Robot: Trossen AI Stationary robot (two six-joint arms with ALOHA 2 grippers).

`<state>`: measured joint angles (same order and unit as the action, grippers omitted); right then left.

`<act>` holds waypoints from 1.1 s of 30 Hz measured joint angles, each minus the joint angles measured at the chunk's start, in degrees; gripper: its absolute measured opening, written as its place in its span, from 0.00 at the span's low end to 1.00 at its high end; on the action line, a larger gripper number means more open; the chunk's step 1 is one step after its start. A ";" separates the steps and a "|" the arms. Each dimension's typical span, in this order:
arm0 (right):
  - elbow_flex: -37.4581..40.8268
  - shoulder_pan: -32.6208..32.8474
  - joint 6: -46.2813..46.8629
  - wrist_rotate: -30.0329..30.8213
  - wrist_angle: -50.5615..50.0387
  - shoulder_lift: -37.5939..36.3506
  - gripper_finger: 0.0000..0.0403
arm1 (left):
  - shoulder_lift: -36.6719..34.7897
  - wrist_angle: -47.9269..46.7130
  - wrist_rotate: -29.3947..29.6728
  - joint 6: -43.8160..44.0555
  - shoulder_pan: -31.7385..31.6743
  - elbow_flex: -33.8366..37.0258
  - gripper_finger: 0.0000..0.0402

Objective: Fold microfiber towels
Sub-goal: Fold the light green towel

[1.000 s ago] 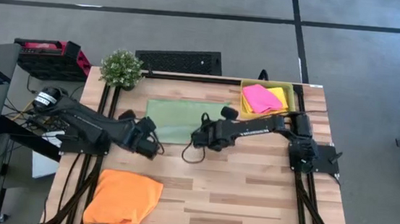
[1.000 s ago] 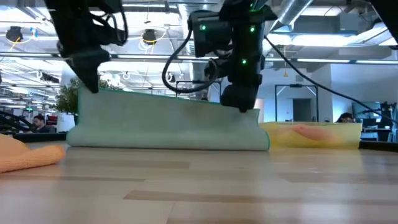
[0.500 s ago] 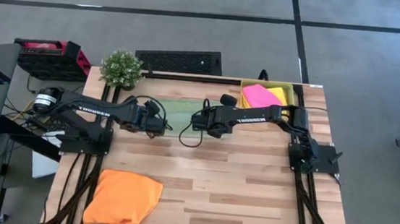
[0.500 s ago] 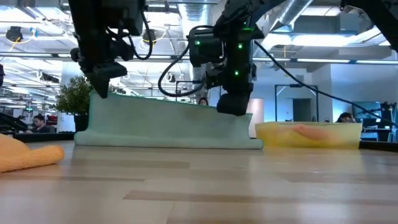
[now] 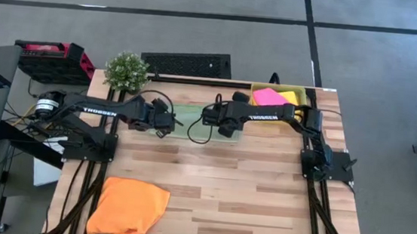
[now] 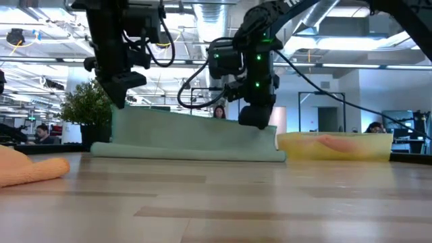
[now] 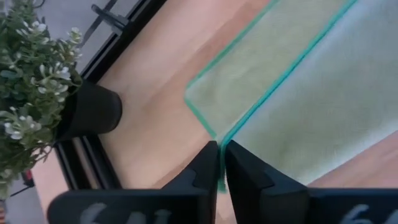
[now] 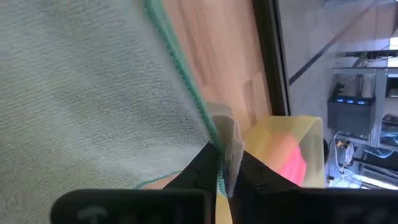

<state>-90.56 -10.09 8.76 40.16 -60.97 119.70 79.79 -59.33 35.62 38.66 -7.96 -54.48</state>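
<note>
The pale green towel (image 5: pixel 184 117) lies at the table's far middle. Its fold (image 6: pixel 189 154) rests on the wood and one edge (image 6: pixel 196 118) is held up. My left gripper (image 5: pixel 165 122) is shut on the raised edge's left corner. My right gripper (image 5: pixel 209 118) is shut on its right corner. The orange towel (image 5: pixel 128 208) lies crumpled at the near left. The pink towel (image 5: pixel 269 97) and the yellow towel (image 5: pixel 295 98) lie in the yellow tray (image 5: pixel 254 98) at the far right. My left gripper pinches the green towel's teal-hemmed corner (image 7: pixel 219 148) between its two fingers, coming from above. The corner is lifted clear and the cloth slopes down from it to the layer on the table. My right gripper pinches the towel's other raised corner (image 8: pixel 214 140) at the hem between its two fingers, from above. The cloth hangs from it to the table; the edge between the grippers is fairly straight (image 6: pixel 202 120).
A potted plant (image 5: pixel 126 70) stands at the far left corner, close to my left arm. The translucent tray (image 6: pixel 337 145) stands just right of the towel. Bare wood (image 5: pixel 240 188) fills the table's middle and near right.
Both grippers have gone toward the table's far edge, staying shut, and have carried the towel's held edge over the rest of the cloth. The towel has folded over, and its part on the table has stayed in place.
</note>
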 joint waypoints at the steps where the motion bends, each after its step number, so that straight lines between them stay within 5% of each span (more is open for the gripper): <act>1: 0.00 -0.35 -0.22 0.00 0.05 0.00 0.12 | 0.00 -0.01 0.00 -0.21 -0.62 0.00 0.07; 16: 0.00 -3.58 -0.33 0.20 0.45 0.00 0.42 | 0.00 0.18 0.28 -2.12 -6.37 0.02 0.39; 23: 0.02 -3.19 -0.27 -1.48 -0.58 -0.22 0.55 | 0.00 0.17 -11.04 -14.31 -3.73 0.12 0.40; 28: 0.04 -1.04 -0.34 -8.54 -1.95 -0.39 0.57 | -0.02 1.90 -15.47 -27.14 1.23 4.33 0.39; 33: 0.04 1.86 -3.74 -9.46 -2.17 -0.39 0.56 | 0.00 9.06 -17.59 -33.22 3.59 11.54 0.39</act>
<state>-90.52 -8.23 5.01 30.70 -63.13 119.31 79.78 -50.27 18.03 5.44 -4.37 -42.94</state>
